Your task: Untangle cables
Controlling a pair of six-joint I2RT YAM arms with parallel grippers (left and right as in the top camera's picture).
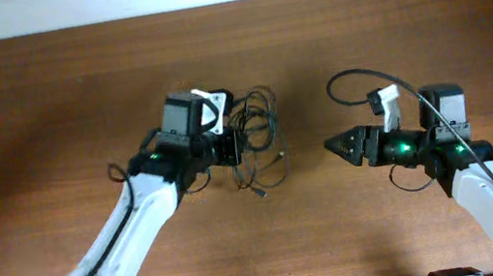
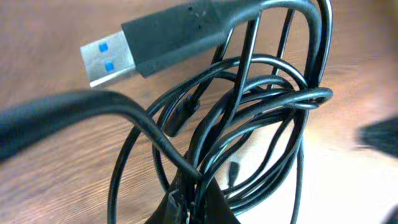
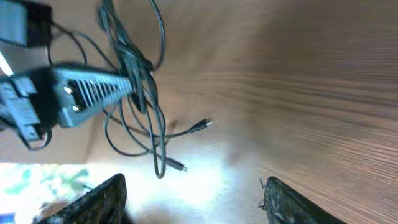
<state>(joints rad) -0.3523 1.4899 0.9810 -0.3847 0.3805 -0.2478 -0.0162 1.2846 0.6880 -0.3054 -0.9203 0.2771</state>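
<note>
The cables are a loose tangle of thin black cords held up above the wooden table at centre. My left gripper is at their left side, shut on a few strands. In the left wrist view its jaws pinch the cords where they cross, and the loops fan out above them. A USB plug with a blue insert sticks out at the upper left. Two small plug ends hang loose below the tangle. My right gripper stands open to the right, apart from the cables, with nothing between its fingers.
The brown table runs back to a white wall at the top edge. A thicker black arm cable loops above my right wrist. The left gripper's ribbed finger shows in the right wrist view.
</note>
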